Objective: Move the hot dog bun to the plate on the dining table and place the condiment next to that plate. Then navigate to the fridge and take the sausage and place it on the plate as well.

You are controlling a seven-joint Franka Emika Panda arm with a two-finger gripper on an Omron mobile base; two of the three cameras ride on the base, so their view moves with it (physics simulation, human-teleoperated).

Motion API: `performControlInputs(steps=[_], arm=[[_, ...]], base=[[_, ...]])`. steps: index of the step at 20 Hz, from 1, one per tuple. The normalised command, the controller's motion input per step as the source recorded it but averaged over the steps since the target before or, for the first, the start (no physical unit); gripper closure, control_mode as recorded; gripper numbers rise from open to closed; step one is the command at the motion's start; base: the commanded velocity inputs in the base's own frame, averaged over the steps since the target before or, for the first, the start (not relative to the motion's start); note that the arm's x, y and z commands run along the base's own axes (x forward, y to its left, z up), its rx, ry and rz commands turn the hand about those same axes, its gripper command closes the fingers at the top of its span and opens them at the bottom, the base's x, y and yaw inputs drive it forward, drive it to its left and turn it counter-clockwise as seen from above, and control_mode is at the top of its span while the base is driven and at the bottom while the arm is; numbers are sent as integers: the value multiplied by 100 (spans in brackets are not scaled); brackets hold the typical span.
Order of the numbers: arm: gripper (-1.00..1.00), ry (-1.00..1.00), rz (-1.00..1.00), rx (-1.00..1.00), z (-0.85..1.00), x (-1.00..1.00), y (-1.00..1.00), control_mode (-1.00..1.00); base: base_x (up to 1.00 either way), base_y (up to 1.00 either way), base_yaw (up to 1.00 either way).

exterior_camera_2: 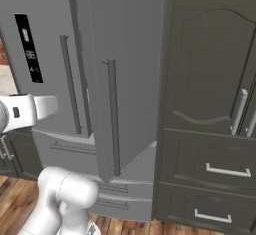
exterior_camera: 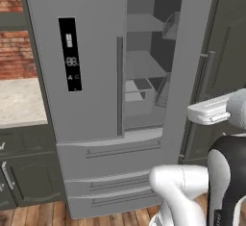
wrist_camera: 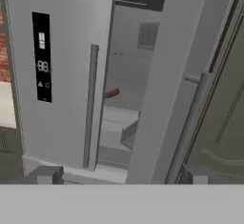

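Hand view shows you the sausage (wrist_camera: 112, 93) on a shelf inside the fridge (wrist_camera: 62, 75), behind the half-open right door (wrist_camera: 162, 85). Your gripper (wrist_camera: 119, 175) is empty, jaws wide apart. The gap looks narrow; reaching in may hit the door edge.

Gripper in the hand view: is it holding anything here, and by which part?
Nothing is held. The gripper is open, its fingertips apart and bare, facing the fridge; the sausage lies inside, untouched.

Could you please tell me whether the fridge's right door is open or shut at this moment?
Open. The right door is swung outward, so the fridge's interior shelves show through the gap, and a reddish item is visible inside in the hand view.
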Motion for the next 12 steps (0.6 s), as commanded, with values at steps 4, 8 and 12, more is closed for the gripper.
performControlInputs(steps=[4,8,12], arm=[[-100,11,-15,-28,4,44,99,-100],[-100,15,-28,-27,0,88,70,-100],[-100,14,-29,-22,-2,99,24,-100]], base=[[0,0,0],[0,0,0],[0,0,0]])
